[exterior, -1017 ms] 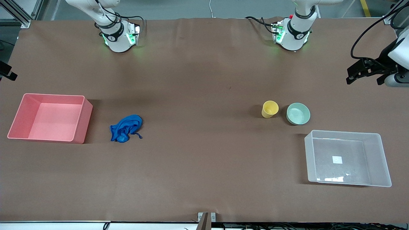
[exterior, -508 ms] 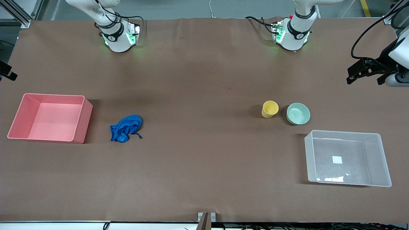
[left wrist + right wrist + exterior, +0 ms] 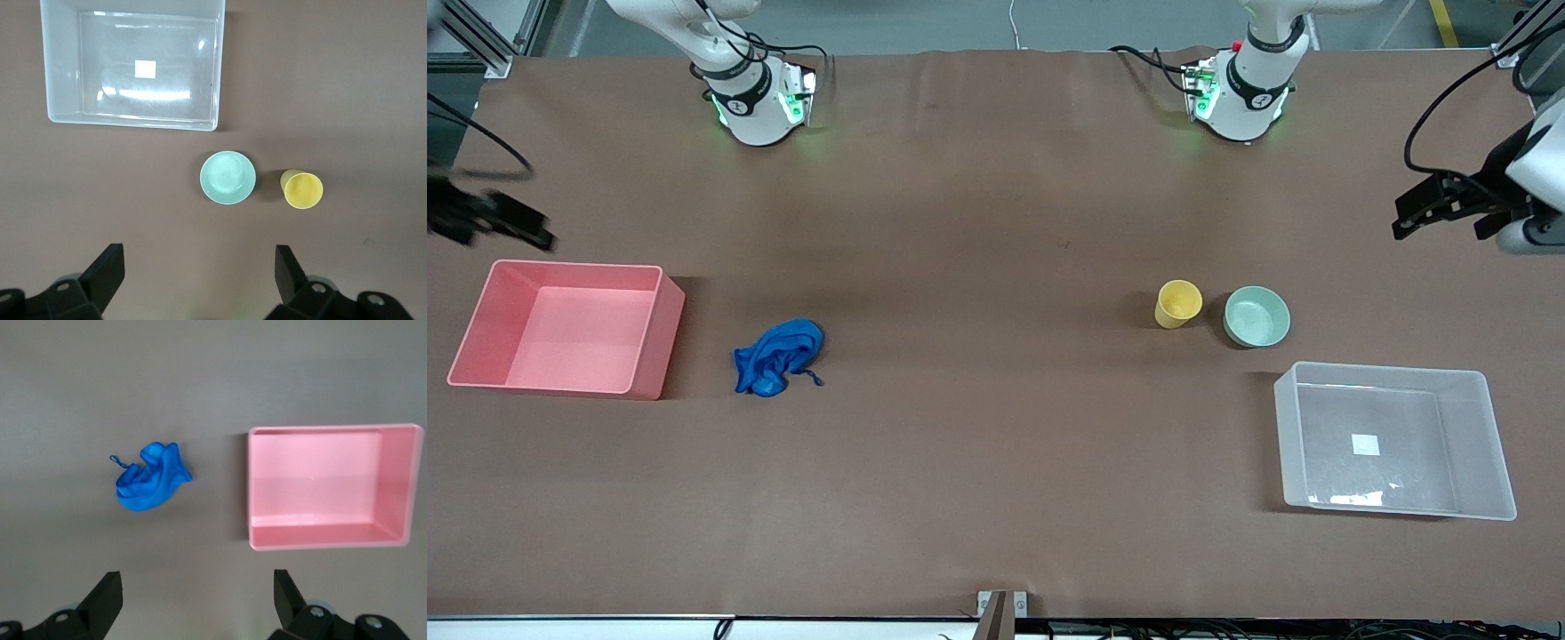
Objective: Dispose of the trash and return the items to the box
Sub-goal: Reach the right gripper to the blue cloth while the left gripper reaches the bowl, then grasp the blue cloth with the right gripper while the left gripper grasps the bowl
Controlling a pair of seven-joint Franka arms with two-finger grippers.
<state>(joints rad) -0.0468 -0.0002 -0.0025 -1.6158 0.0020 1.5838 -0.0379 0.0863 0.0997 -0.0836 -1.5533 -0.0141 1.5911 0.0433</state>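
Observation:
The trash, a bright blue cloth wad, lies on the brown table beside the pink tub; it also shows in the right wrist view. The yellow cup and the mint-green bowl stand side by side, farther from the front camera than the clear box. The left wrist view shows the cup, the bowl and the box, which has only a white label inside. My left gripper is open and empty, high over the table's edge at the left arm's end. My right gripper is open and empty above the pink tub's corner.
The pink opaque tub stands at the right arm's end of the table and holds nothing; it also shows in the right wrist view. Both arm bases stand along the table's back edge. A brown sheet covers the table.
My right gripper has swung into the front view from the table's edge toward the pink tub. My left gripper has shifted slightly. The objects have not moved.

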